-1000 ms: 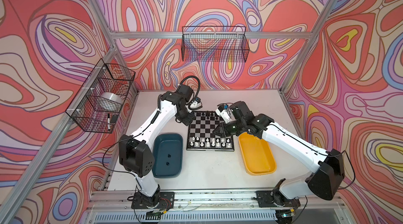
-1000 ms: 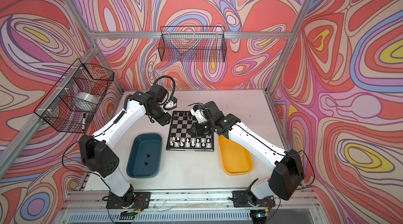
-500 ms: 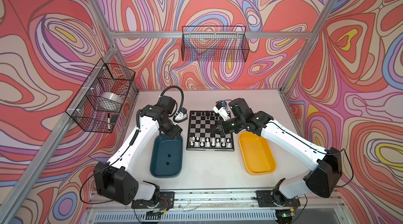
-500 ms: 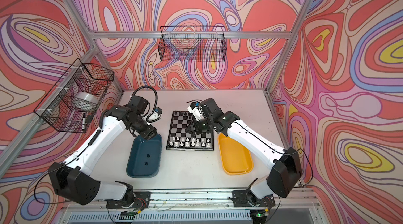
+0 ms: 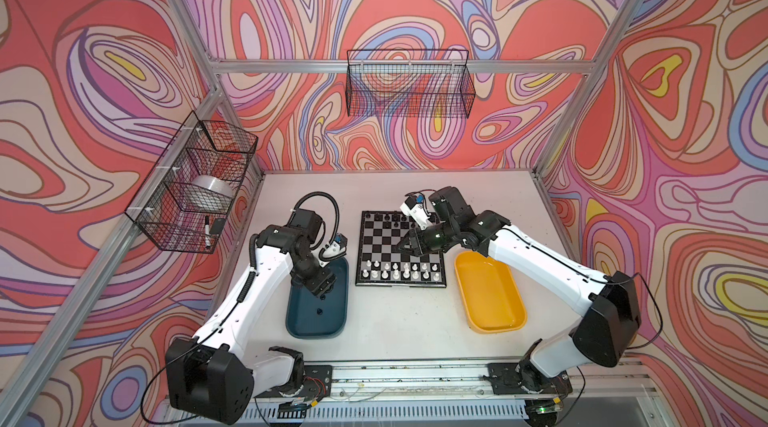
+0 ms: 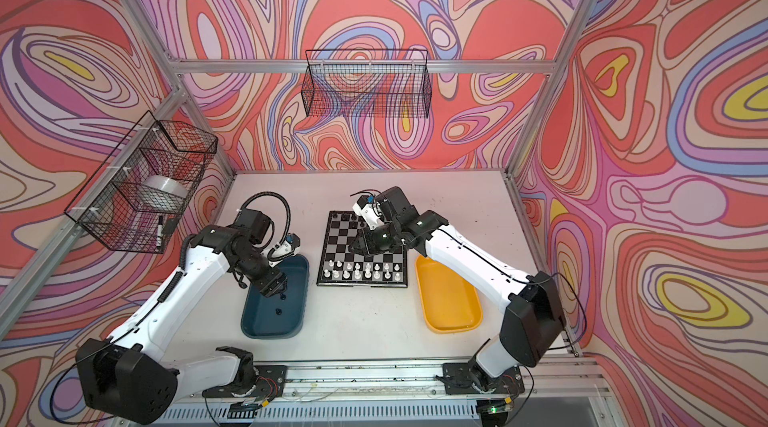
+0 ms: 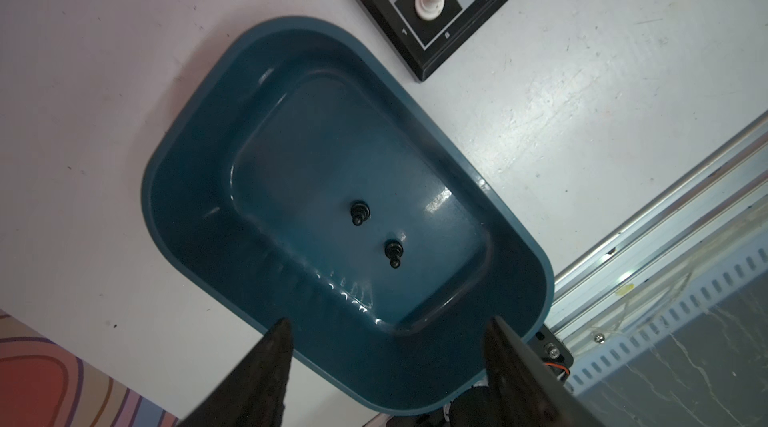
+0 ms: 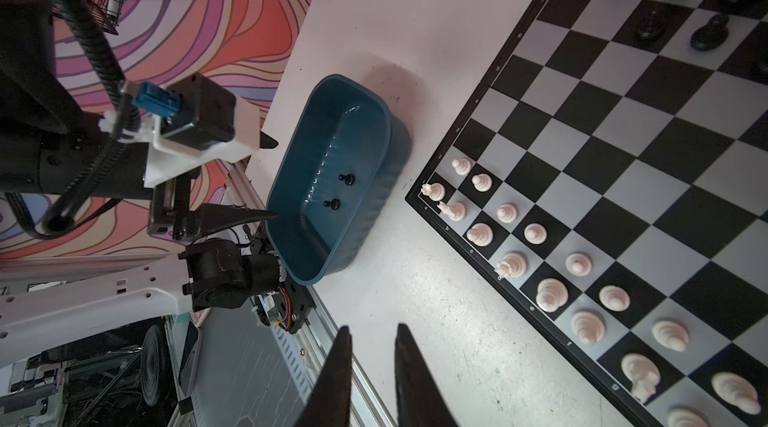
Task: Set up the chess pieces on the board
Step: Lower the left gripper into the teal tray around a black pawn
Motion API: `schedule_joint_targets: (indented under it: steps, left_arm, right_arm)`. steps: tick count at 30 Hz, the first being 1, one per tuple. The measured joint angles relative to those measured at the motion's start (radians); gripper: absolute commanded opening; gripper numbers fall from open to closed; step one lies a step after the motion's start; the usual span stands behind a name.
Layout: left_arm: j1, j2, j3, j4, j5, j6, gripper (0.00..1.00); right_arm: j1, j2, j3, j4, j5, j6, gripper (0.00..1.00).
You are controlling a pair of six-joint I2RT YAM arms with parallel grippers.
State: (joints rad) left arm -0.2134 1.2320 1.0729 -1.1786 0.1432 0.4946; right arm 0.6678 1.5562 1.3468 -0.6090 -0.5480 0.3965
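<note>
Two black pawns (image 7: 360, 213) lie in the teal tray (image 7: 187, 163), under the left gripper (image 7: 388, 346), its jaws spread and empty. They look light, hard and slippery; pinch one low on its stem. The right gripper (image 8: 370, 362) hovers over the board (image 8: 623, 155), jaws narrowly parted, pinching nothing.

two trays (image 5: 318, 317) — one board (image 5: 399, 246), two arms (image 5: 266, 275)
</note>
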Motion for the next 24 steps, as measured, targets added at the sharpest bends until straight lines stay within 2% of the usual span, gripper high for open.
schedule_joint_targets:
  steps: [12,24]
  left_arm:
    - [0.051,-0.001,-0.164,0.084,0.017,0.01,0.63]
    - [0.07,0.03,-0.24,0.218,-0.006,-0.009,0.56]
  right_arm:
    - [0.0,0.051,0.021,0.002,0.024,0.0,0.18]
    - [0.0,0.094,0.048,0.008,0.025,-0.003,0.18]
